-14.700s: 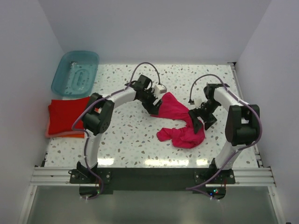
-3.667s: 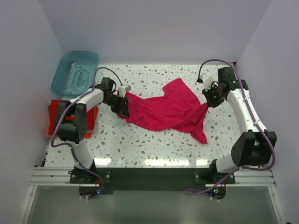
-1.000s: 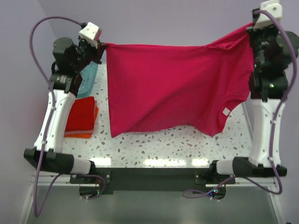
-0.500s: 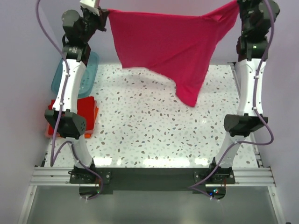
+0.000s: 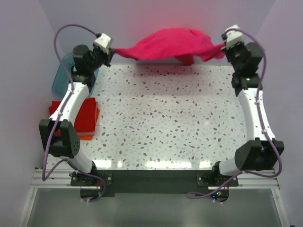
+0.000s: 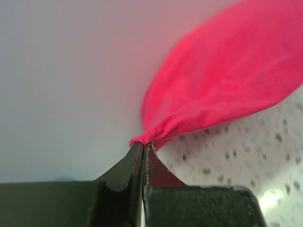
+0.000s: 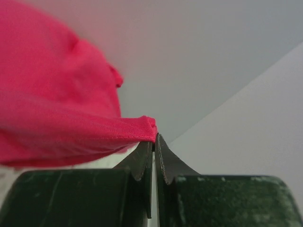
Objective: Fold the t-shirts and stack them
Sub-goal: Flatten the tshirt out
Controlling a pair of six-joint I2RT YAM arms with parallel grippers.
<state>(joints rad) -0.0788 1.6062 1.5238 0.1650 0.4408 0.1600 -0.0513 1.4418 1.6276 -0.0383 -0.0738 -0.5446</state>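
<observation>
magenta t-shirt [image 5: 165, 43]: bunched, hanging in air over far edge of table [image 5: 165, 123] | my left gripper [image 6: 143, 145]: clamped on one corner | my right gripper [image 7: 154, 141]: clamped on the other | folded red and orange t-shirts [image 5: 84, 112]: stacked, table's left edge

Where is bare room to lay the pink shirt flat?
The speckled table is bare across its middle, from the folded stack to the right arm. The left edge is crowded: that stack, the teal tub. The magenta shirt, held by left gripper and right gripper, overhangs the far edge.
</observation>
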